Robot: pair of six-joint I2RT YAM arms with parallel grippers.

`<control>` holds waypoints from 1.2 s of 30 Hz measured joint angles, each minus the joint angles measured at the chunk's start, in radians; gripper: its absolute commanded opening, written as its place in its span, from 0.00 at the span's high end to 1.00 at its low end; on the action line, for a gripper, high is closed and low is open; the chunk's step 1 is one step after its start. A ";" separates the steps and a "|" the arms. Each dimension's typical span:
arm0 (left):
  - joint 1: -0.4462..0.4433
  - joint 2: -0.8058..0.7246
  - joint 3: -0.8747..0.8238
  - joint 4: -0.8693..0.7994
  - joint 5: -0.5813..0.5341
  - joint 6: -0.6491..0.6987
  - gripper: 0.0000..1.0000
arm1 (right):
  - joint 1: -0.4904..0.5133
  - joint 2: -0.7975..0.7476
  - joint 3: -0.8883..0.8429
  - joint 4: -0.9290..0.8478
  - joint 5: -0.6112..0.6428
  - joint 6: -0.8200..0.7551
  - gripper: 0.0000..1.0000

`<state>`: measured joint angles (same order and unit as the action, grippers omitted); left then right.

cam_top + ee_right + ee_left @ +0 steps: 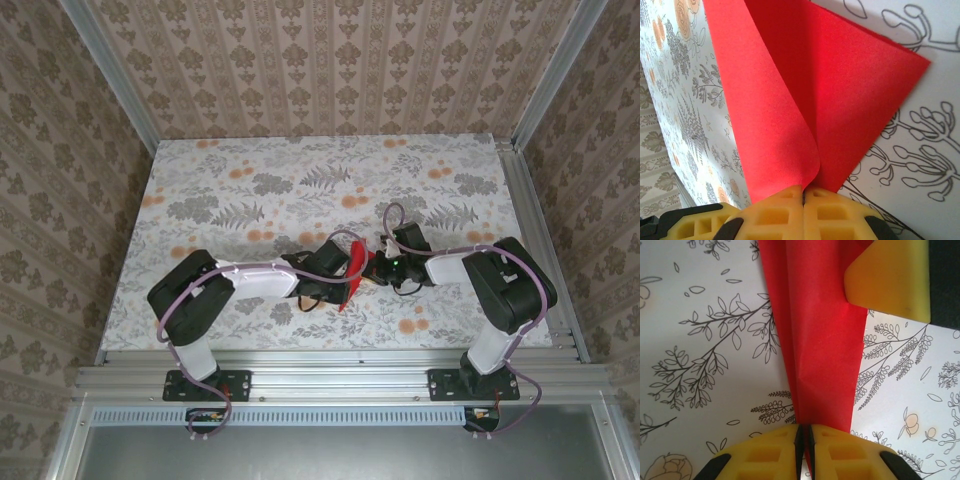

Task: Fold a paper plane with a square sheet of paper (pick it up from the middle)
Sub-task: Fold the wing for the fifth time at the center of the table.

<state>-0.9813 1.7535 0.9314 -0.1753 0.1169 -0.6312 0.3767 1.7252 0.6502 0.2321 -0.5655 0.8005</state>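
Pinching folded red paper (820, 340) from both sides, left gripper (803, 432) clenched on its narrow end, right gripper (803, 194) clamped on a curled layer, paper held between them over the floral bench (200, 180), near its front middle.

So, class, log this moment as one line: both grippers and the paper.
left gripper: shut on red paper | right gripper: shut on red paper | paper: folded in layers, narrowing toward left gripper
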 measured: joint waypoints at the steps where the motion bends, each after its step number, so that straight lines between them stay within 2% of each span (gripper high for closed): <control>1: -0.003 0.001 0.002 -0.004 -0.006 0.006 0.85 | 0.000 0.000 -0.001 0.001 0.000 0.004 1.00; 12: -0.029 0.002 0.005 -0.012 -0.062 0.053 0.85 | -0.008 -0.044 -0.001 -0.079 0.033 0.006 0.84; 18: -0.035 0.002 0.005 -0.013 -0.077 0.068 0.85 | -0.017 -0.111 -0.011 -0.145 0.058 0.006 0.79; 22: -0.040 0.002 0.005 -0.013 -0.088 0.079 0.85 | -0.019 -0.207 -0.042 -0.194 0.064 0.006 0.80; 27: -0.043 0.002 0.005 -0.013 -0.092 0.085 0.85 | -0.018 -0.315 -0.092 -0.198 0.047 0.023 0.87; 31: -0.045 0.003 0.005 -0.012 -0.096 0.087 0.86 | 0.010 -0.314 -0.118 -0.134 0.026 0.078 0.90; 36: -0.050 0.003 0.005 -0.012 -0.104 0.087 0.86 | 0.055 -0.230 -0.121 0.010 0.003 0.160 0.92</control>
<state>-1.0309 1.7569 0.9367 -0.1871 0.0132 -0.5438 0.4313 1.4952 0.5297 0.2420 -0.5625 0.9604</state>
